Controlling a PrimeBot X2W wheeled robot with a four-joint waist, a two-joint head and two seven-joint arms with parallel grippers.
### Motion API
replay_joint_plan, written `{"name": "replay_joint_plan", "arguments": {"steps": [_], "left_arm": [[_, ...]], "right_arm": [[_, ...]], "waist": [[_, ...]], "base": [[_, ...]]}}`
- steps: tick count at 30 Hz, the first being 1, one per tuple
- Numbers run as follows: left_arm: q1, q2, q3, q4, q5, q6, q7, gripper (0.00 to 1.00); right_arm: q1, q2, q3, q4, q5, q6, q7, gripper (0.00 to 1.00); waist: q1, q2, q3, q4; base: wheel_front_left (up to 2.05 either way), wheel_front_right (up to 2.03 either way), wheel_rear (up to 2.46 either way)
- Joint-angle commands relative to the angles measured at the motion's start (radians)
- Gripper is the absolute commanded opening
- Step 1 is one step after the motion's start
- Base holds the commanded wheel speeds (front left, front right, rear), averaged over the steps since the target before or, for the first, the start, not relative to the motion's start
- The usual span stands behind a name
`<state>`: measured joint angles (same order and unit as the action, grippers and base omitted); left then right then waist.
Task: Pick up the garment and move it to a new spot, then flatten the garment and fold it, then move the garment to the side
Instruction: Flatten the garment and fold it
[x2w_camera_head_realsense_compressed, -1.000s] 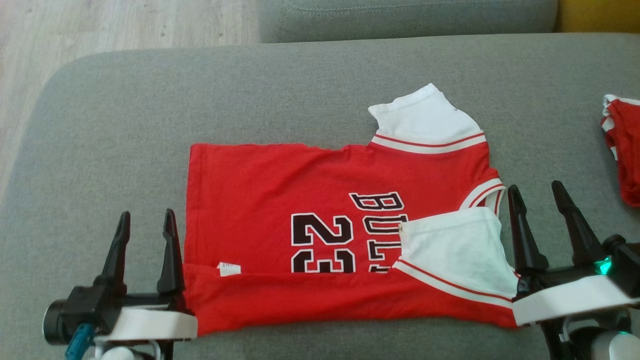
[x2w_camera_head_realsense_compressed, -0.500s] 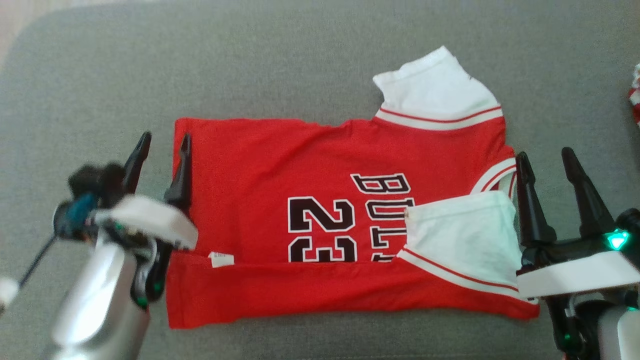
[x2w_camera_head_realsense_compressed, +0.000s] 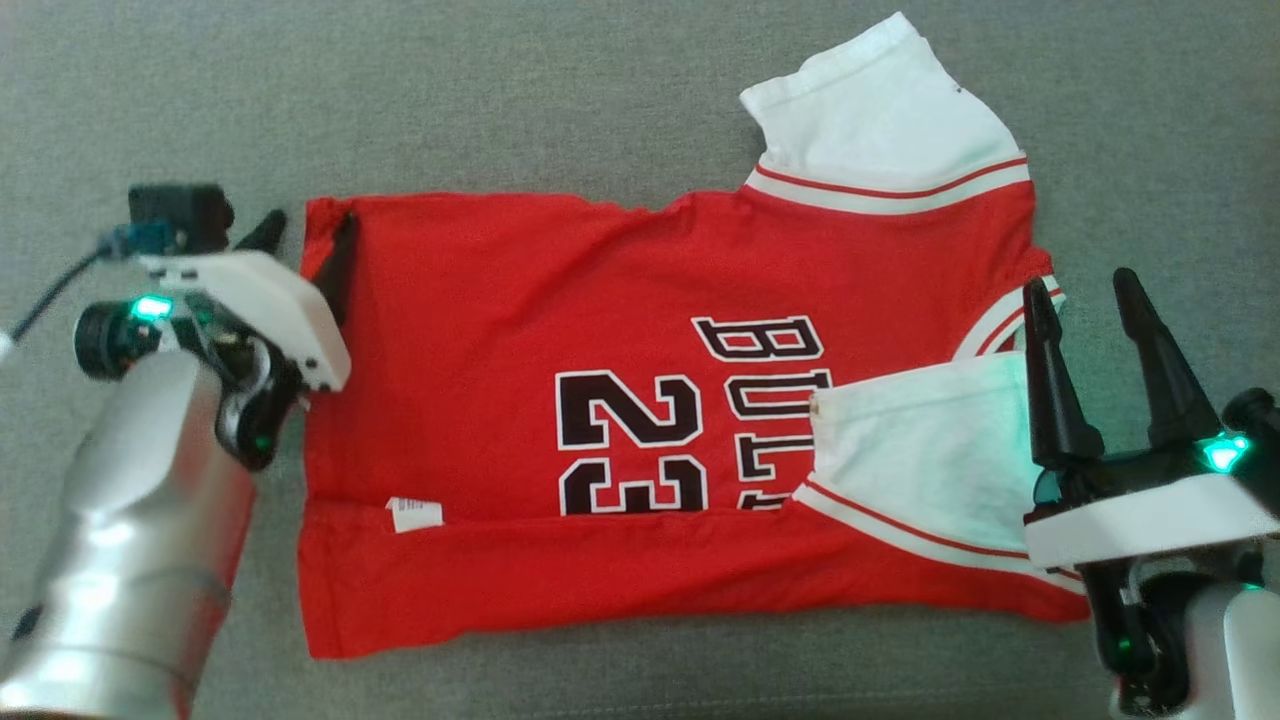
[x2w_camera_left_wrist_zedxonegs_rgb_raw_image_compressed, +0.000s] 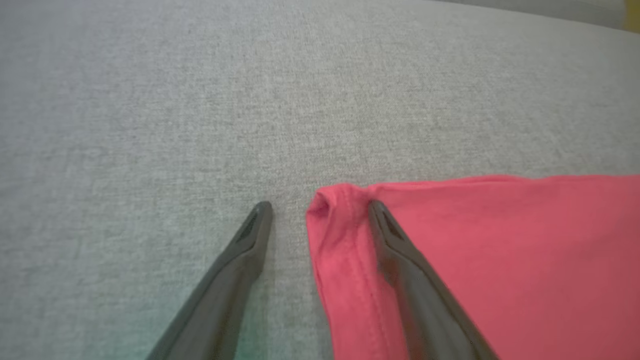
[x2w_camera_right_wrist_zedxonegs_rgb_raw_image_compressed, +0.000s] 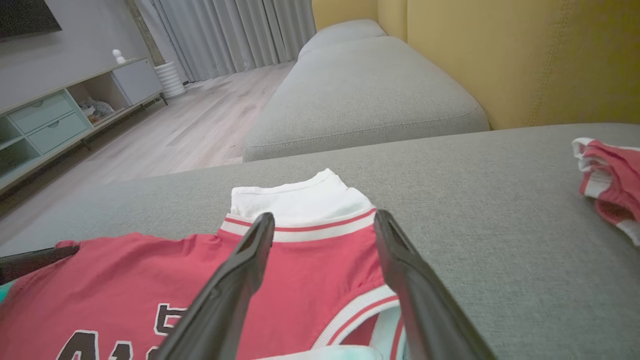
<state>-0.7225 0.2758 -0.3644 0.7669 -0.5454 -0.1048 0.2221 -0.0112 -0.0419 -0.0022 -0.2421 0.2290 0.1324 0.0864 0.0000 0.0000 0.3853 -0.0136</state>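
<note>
Two claws, both spread wide, and neither has hold of anything. Your left claw (x2w_camera_head_realsense_compressed: 305, 235) sits at the upper left of the head frame, straddling the garment (x2w_camera_head_realsense_compressed: 600, 280) at its corner: one finger lies over the red cloth, the other over the grey sofa cushion (x2w_camera_head_realsense_compressed: 600, 100). The garment lies flat mid-frame, its lower edge folded up, with a white sleeve (x2w_camera_head_realsense_compressed: 910, 440) folded over the lettering. Your right claw (x2w_camera_head_realsense_compressed: 1080, 290) stands at the lower right, just beside the neckline.
</note>
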Motion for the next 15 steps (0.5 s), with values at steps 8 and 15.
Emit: {"name": "replay_joint_plan", "arguments": {"steps": [8, 15], "left_arm": [[-0.063, 0.022, -0.055, 0.073, -0.022, -0.023, 0.054, 0.0], [-0.113, 0.006, -0.091, 0.063, -0.015, -0.025, -0.054, 0.0]], "right_arm": [[-0.121, -0.008, -0.014, 0.063, -0.003, -0.002, 0.025, 1.0], [-0.366, -0.044, -0.014, 0.309, 0.011, -0.002, 0.092, 1.0]], "waist": [[0.0, 0.0, 0.006, 0.011], [0.0, 0.0, 0.015, 0.058]], "base": [[0.0, 0.0, 0.0], [0.0, 0.0, 0.0]]}}
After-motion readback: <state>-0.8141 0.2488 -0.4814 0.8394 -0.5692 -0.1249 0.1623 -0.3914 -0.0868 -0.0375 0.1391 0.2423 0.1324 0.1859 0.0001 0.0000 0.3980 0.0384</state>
